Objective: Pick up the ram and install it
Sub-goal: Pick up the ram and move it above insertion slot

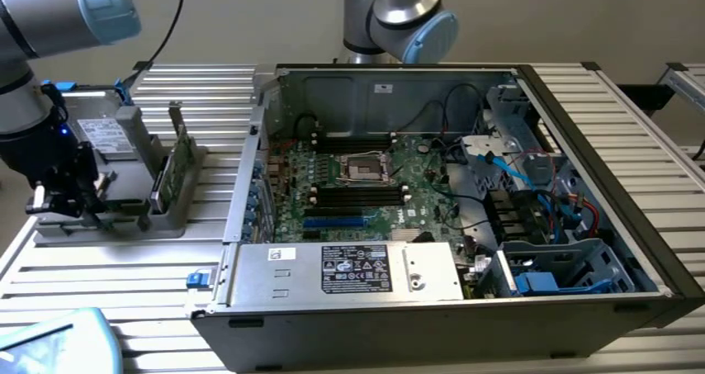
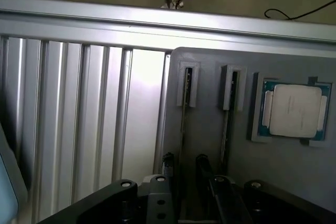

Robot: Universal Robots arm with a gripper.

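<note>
Two rams stand on edge in the slots of a grey tray (image 2: 210, 145): one ram (image 2: 182, 124) runs straight toward my gripper (image 2: 185, 163), the other ram (image 2: 227, 129) lies one slot over. My black fingers (image 2: 168, 162) stand open on either side of the first stick's line, at its near end, gripping nothing. In the exterior view my gripper (image 1: 66, 205) hangs low over the tray (image 1: 111, 225) at the exterior view's left, and a green ram (image 1: 165, 176) stands upright beside it.
A square silver processor (image 2: 291, 109) lies in a tray pocket. An open computer case (image 1: 617, 184) fills the exterior view's middle and right, its motherboard (image 1: 364, 184) showing black memory slots (image 1: 352, 196). A second arm (image 1: 397, 15) stands behind it. The ribbed metal table (image 2: 79, 119) surrounds the tray.
</note>
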